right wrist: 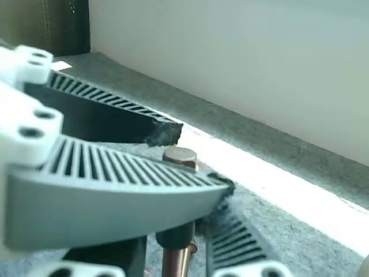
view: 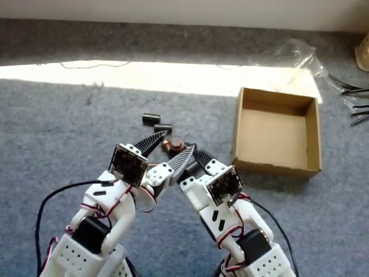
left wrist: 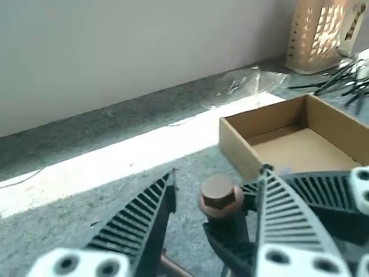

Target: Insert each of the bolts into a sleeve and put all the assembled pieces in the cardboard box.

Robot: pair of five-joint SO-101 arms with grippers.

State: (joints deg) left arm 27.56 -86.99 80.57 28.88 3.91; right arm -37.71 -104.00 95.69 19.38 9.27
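Copper bolt (view: 173,144) is up off the carpet (view: 69,127), right between the two arms. The right gripper (view: 185,150) looks to have its jaws pinched on the dark sleeve around the shank just under the head. The left gripper (left wrist: 218,176) is spread wide and holds nothing, with one jaw on either side of that bolt.

The head is up and the shank is down, so the long axis runs close to vertical, leaning a touch.

Now the worry: it's crowded in there. If the left jaws close, they could clip the right jaws, or nudge the head and twist the sleeve out of a thin grip.

And look at the far sleeve (view: 151,119) and near sleeve (view: 163,128), just beyond on the carpet. Both lie on their sides, long axes flat and crosswise to the bolt. One would need lifting and turning to line up with another bolt, and a skewed meeting could jam it.

The cardboard box (view: 275,168) waits on the right side of the high view, no pieces in it.
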